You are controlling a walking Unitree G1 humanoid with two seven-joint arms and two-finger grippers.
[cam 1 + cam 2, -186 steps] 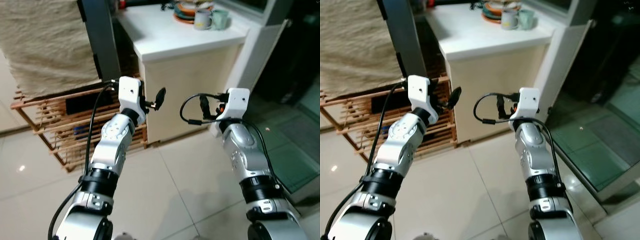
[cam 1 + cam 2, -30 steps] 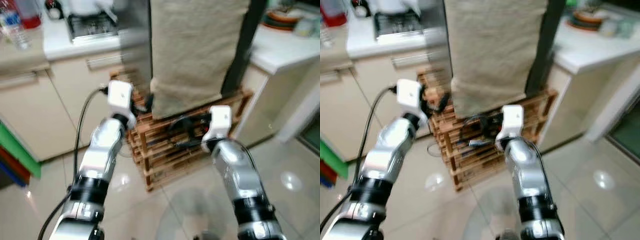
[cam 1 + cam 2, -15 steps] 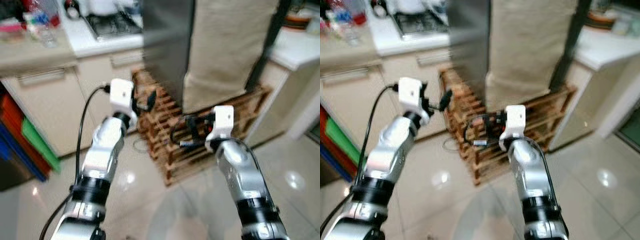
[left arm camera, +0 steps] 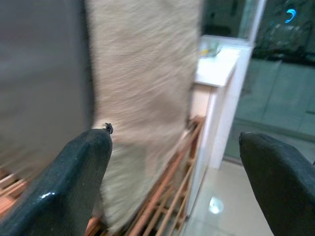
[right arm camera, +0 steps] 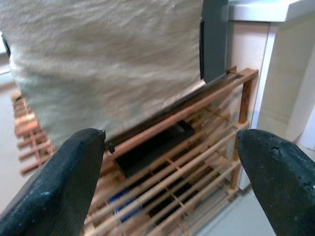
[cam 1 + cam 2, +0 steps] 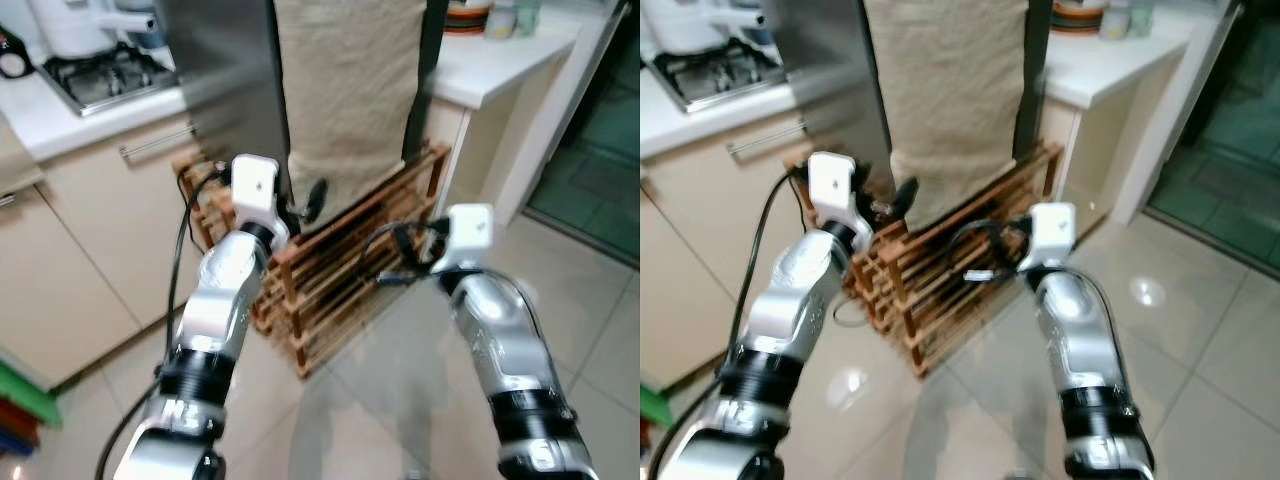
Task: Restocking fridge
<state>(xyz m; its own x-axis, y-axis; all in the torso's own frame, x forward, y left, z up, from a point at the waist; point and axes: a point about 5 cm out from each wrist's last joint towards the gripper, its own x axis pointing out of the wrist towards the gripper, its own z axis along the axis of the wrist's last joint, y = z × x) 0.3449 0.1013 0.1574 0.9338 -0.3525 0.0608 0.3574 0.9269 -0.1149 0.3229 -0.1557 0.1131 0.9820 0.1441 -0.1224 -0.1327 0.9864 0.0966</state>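
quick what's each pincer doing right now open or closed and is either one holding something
Left pincer: open, holding nothing, raised in front of the beige cloth.
Right pincer: open, holding nothing, raised toward the wooden rack.

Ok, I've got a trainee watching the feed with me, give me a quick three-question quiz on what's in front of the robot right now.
1. True or false: the left gripper is holding an item.
2. What hangs down over the wooden rack?
A. a beige cloth
B. a plastic bag
C. a coiled hose
3. What lies flat on the rack's upper shelf, seen from the right wrist?

Key
1. False: both the left gripper and the right gripper are open and hold nothing.
2. A: the beige cloth.
3. A flat black object; what it is cannot be told.
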